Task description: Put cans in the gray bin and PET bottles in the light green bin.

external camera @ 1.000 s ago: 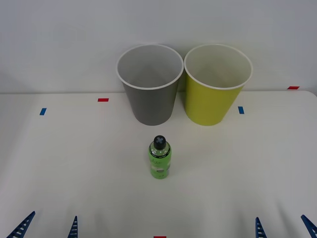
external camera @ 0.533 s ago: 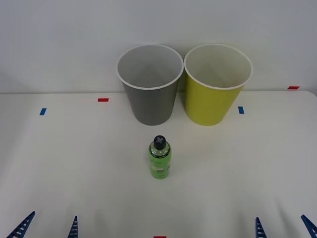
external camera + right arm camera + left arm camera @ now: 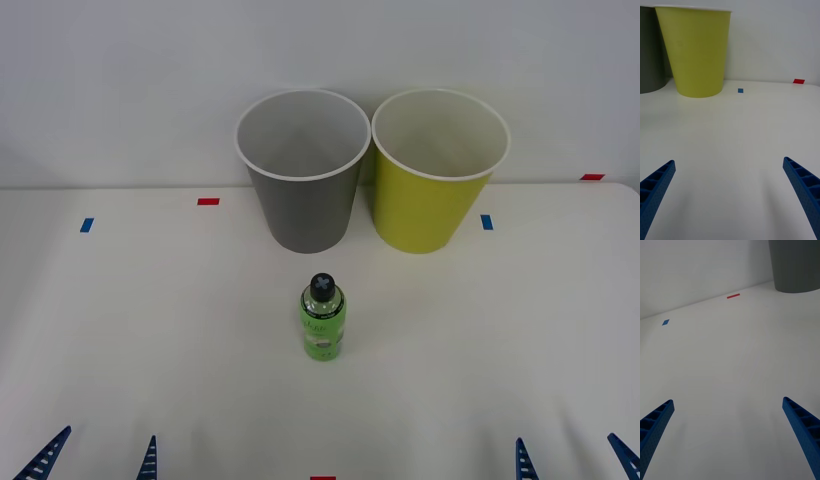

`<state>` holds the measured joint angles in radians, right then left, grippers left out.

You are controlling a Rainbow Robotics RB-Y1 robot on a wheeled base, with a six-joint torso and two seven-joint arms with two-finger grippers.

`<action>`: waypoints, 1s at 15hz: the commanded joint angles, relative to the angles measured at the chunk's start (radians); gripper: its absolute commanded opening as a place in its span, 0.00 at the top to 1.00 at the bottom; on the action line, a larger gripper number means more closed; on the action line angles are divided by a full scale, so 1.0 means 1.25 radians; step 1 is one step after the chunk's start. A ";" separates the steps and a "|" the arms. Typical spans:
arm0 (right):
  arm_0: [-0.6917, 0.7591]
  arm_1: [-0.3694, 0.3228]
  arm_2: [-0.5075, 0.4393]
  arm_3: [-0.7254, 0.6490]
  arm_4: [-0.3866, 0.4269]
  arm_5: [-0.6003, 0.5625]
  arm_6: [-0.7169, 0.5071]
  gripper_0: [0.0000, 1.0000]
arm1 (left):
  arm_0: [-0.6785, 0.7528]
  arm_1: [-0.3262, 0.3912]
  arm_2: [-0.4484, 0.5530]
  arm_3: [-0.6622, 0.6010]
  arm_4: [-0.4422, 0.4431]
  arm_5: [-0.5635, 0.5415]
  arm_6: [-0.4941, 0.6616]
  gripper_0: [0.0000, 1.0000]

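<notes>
white table [image 3: 120, 330]: bottle [image 3: 322, 318] upright, well ahead between left fingers [image 3: 42, 458] and right fingers [image 3: 522, 462], both spread, empty.

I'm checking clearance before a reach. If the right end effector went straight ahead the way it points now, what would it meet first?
Bare table lies ahead of the open right end effector. The light green bin stands off to one side, so the way looks free to the wall, though depth is uncertain.

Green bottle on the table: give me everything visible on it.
The PET bottle is small, bright green and looks plastic, with a black screw cap on and a green-and-white label round its body. It stands upright on the white table, in front of the gray bin and apart from it, with the light green bin farther right. Nothing touches it but the table.
</notes>
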<state>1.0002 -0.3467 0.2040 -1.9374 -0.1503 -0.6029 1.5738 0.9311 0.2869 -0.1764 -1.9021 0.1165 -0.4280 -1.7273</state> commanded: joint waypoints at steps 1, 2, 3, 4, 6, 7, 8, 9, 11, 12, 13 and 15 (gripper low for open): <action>0.000 0.000 0.000 0.000 0.000 0.000 0.000 0.00 | -0.017 -0.009 -0.023 0.034 -0.004 0.006 -0.001 0.00; 0.000 0.000 0.000 0.000 0.000 0.000 0.000 0.00 | -0.027 0.002 -0.028 0.042 -0.002 -0.017 0.001 0.00; 0.000 0.000 0.000 0.000 0.000 0.000 0.000 0.00 | -0.028 0.007 -0.031 0.036 0.000 -0.017 0.002 0.00; 0.000 0.000 0.000 0.000 0.000 0.000 0.000 0.00 | -0.029 0.020 -0.042 0.025 0.002 -0.017 0.006 0.00; 0.000 0.000 0.000 0.000 0.000 0.000 0.000 0.00 | -0.044 0.038 -0.052 0.005 0.014 -0.025 0.013 0.00; 0.000 0.000 0.000 0.000 0.000 0.000 0.000 0.00 | -0.058 0.058 -0.054 0.005 0.014 -0.039 0.013 0.00; 0.000 0.000 0.000 0.000 0.000 0.000 0.000 0.00 | -0.076 0.079 -0.063 0.006 0.014 -0.050 0.013 0.00; 0.000 0.000 0.000 0.000 0.000 0.000 0.000 0.00 | -0.095 0.106 -0.075 0.006 0.016 -0.055 0.013 0.00; 0.000 0.000 0.000 0.000 0.000 0.000 0.000 0.00 | -0.124 0.151 -0.110 0.006 0.018 -0.071 0.013 0.00; 0.000 0.000 0.000 0.000 0.000 0.000 0.000 0.00 | -0.141 0.179 -0.131 0.006 0.018 -0.082 0.011 0.00; 0.000 0.000 0.000 0.000 0.000 0.000 0.000 0.00 | -0.162 0.209 -0.155 0.006 0.022 -0.083 0.012 0.00; 0.000 0.000 0.000 0.000 0.000 0.000 0.000 0.00 | -0.198 0.254 -0.188 0.005 0.026 -0.085 0.011 0.00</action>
<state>1.0001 -0.3467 0.2041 -1.9375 -0.1503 -0.6028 1.5738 0.7040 0.5819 -0.3926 -1.8946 0.1466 -0.5319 -1.7129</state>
